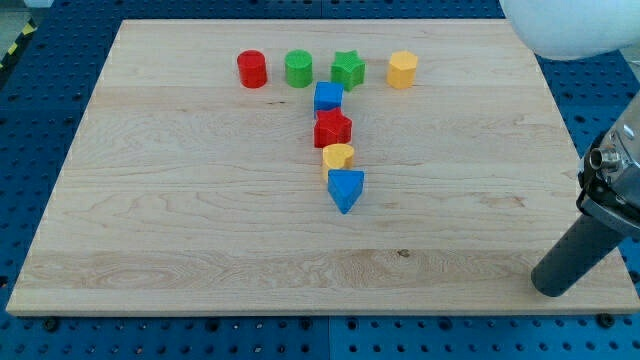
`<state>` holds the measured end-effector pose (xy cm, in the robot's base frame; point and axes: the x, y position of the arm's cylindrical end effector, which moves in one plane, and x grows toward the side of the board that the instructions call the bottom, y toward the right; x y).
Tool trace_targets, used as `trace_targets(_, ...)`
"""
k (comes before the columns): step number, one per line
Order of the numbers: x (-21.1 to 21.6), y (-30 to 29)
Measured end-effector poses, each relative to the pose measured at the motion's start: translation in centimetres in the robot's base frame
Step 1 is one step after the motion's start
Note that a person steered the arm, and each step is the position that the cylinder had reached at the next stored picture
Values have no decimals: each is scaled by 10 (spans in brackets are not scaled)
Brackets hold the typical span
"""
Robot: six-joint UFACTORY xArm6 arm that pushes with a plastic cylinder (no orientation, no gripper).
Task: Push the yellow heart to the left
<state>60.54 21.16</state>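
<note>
Small yellow heart block (339,156) sits mid wooden board (150,200), touching red star block (332,129) above & blue triangular block (345,188) below. Dark rod's tip (553,287) rests at bottom-right, well apart from it. No pincer on this arm, just the rod.

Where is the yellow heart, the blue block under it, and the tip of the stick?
yellow heart (338,155): camera view, on its top face.
blue block (345,187): camera view, on its top face, touching the heart's lower edge.
my tip (553,285): camera view, the rod's very end, far right of the blocks.
</note>
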Motion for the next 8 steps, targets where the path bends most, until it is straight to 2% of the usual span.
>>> trace_targets(1,-1,0)
trace_targets(3,-95,40)
trace_targets(4,-106,26)
trace_targets(5,-131,-46)
trace_targets(8,-134,-221)
